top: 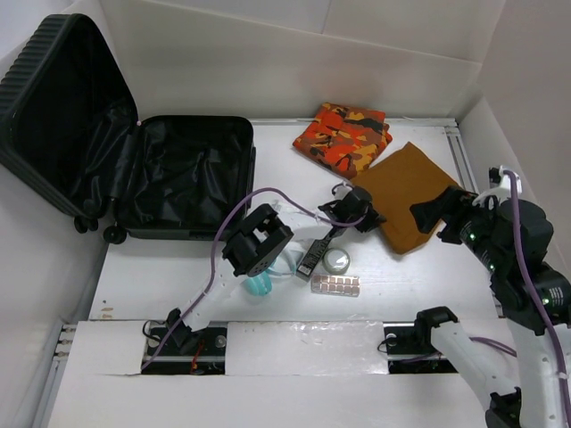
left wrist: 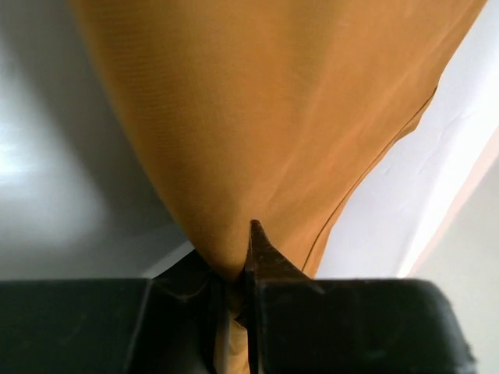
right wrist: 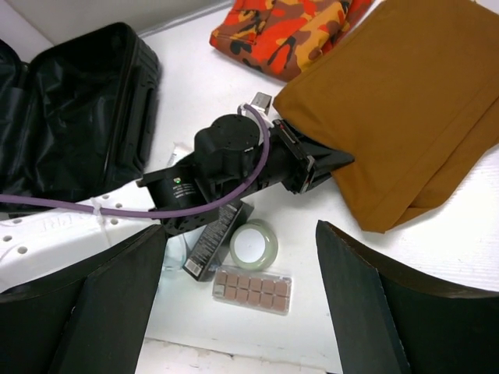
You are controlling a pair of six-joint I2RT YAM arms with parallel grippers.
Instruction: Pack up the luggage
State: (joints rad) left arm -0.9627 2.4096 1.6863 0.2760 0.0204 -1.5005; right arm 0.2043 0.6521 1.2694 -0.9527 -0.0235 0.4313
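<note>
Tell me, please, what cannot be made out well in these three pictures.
- Top view: the teal object lies mostly under the left arm, so what it is cannot be told.
- Left wrist view: the mustard cloth, pinched in the left tool, covers about half the frame and hides the table behind it.
- Right wrist view: the luggage is cut off by the left edge, and the print on the black box is too small to read.

I see a white worktop (top: 152, 285), evenly and softly lit. Plain white walls (top: 294, 67) enclose three sides.
</note>
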